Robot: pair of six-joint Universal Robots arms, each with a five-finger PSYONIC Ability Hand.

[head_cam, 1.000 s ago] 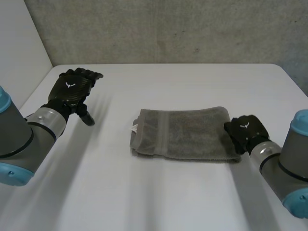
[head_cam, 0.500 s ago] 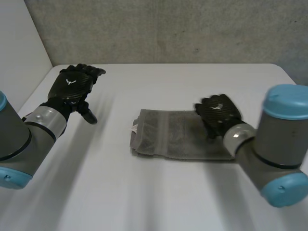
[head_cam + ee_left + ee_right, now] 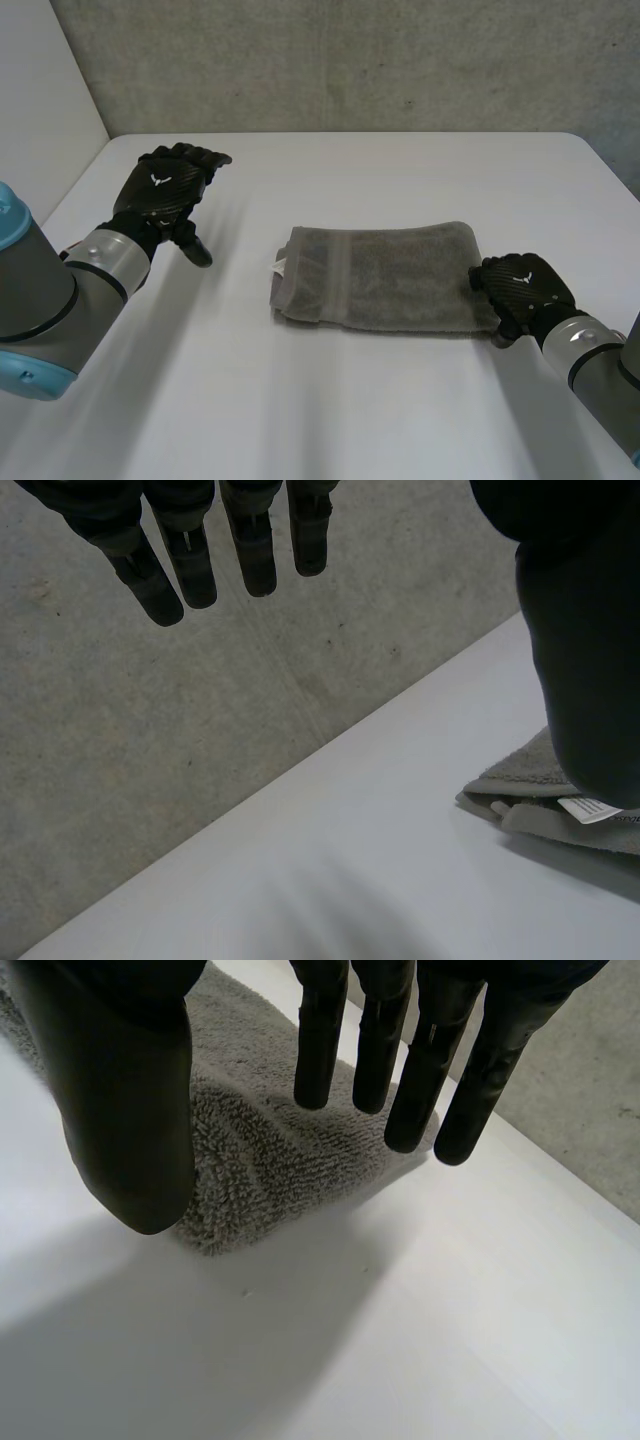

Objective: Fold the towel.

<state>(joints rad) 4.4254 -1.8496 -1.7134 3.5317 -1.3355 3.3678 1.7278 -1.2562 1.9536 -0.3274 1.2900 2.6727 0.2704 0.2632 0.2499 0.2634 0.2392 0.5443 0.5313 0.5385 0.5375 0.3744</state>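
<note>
Grey towel [image 3: 380, 280] is lying folded at mid-frame on the counter [image 3: 400, 170]. Right hand [image 3: 520, 288], fingers straight and spread, is poising at its right end, while left hand [image 3: 168, 188] is idling open at upper left. A one-sided grab is risking dragged layers and a skewed fold.

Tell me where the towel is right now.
In the head view the folded towel lies flat on the white table, its right end beside the right hand, well apart from the left hand.
</note>
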